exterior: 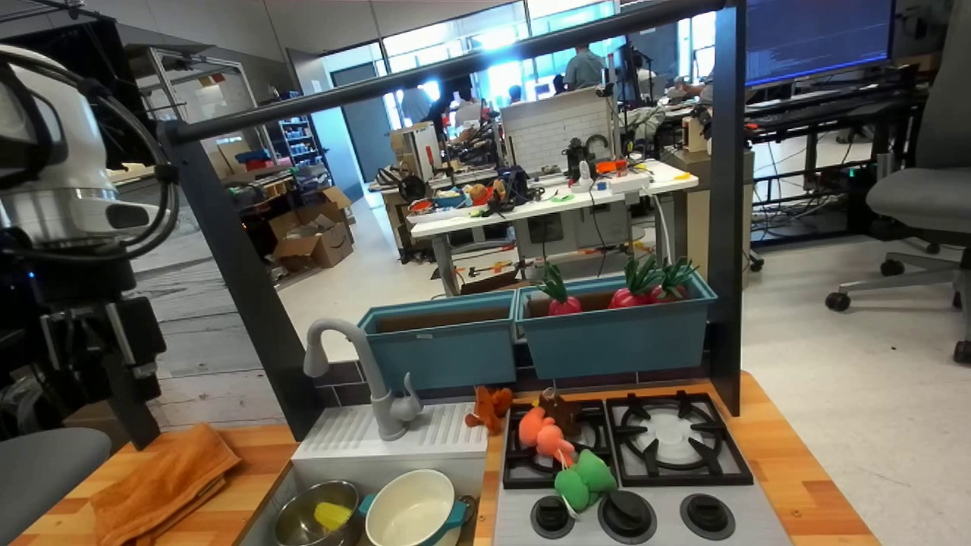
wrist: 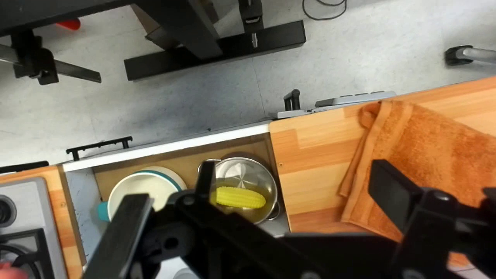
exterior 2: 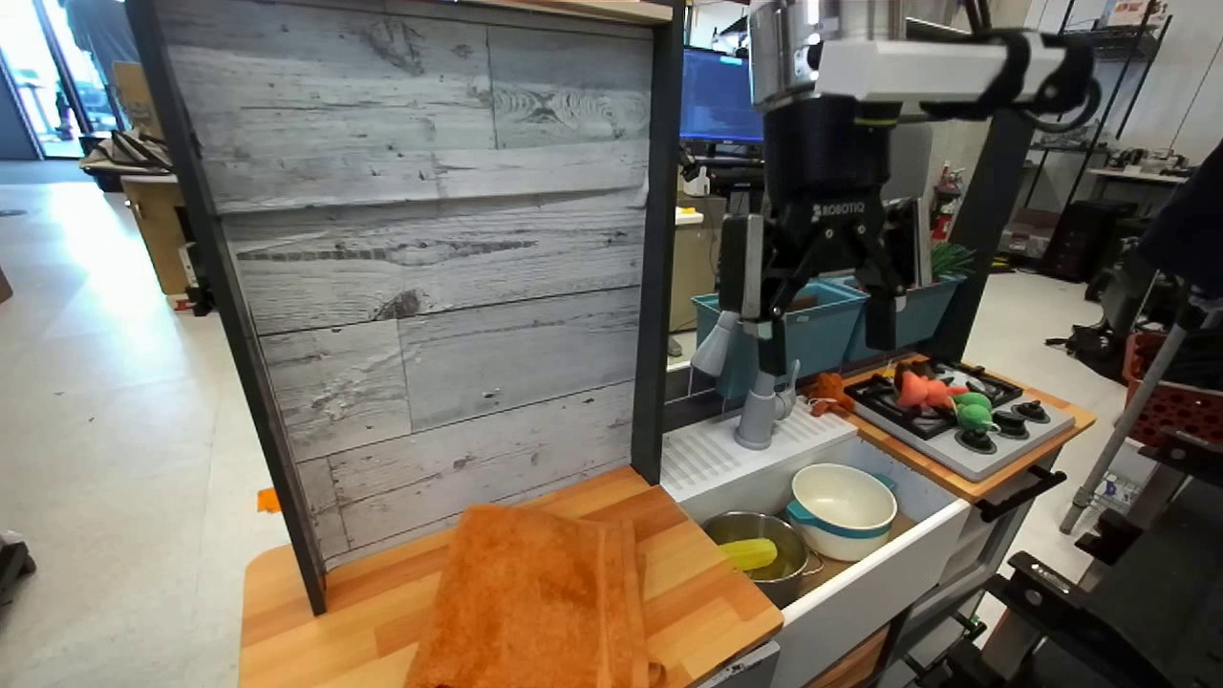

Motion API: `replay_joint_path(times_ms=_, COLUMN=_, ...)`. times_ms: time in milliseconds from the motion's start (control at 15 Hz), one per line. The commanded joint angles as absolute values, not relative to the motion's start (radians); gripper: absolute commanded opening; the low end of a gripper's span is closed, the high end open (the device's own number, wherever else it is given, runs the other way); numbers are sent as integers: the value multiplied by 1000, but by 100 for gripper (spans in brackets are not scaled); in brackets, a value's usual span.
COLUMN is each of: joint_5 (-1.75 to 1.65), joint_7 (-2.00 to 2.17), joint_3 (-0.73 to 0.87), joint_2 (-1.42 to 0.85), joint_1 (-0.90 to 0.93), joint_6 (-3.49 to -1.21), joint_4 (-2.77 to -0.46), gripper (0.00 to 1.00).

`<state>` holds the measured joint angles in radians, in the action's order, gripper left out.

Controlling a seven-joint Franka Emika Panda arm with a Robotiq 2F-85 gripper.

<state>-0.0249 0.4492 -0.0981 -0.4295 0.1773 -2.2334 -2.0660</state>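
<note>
My gripper (exterior 2: 827, 346) hangs in the air with its fingers spread wide and nothing between them. In the wrist view the gripper (wrist: 294, 174) frames the wooden counter (wrist: 310, 155) from above. A yellow corn cob (wrist: 242, 197) lies inside a steel pot (wrist: 267, 182), partly covered by one finger in that view. Beside this pot stands a cream pot (wrist: 145, 182) with teal handles, both within a white-sided sink (exterior 2: 879, 578). On the counter, an orange towel (wrist: 438, 143) lies folded, seen behind the other finger. The gripper touches none of these.
A grey faucet (exterior: 379, 379) rises behind the sink. Soft toys in coral (exterior: 545, 436) and green (exterior: 584, 479) lie on the stove (exterior: 675, 440). Teal planters (exterior: 618, 334) hold several radishes. A dark frame post (exterior 2: 659, 239) and wood-look panel (exterior 2: 459, 258) stand by the counter.
</note>
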Motion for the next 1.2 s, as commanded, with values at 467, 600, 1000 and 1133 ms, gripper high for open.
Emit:
replay_joint_path(times_ms=467, joint_5=-196, joint_7=638, joint_3=-30, joint_2=-445, joint_1=338, joint_6=-2385, joint_4=-2078, gripper=100)
replay_joint_path(times_ms=600, joint_5=-264, joint_7=739, joint_3=-19, joint_2=-527, joint_1=399, joint_6=-2402, joint_4=-2002, gripper=100)
replay_joint_path(times_ms=1000, joint_5=-387, joint_7=927, joint_3=38, joint_2=-872, joint_1=526, joint_6=-2332, joint_4=-1656, gripper=100)
replay_joint_path(times_ms=1133, joint_5=-321, joint_7=852, joint_3=-2, joint_2=-976, joint_1=484, joint_6=-2333, joint_4=-1551, gripper=100)
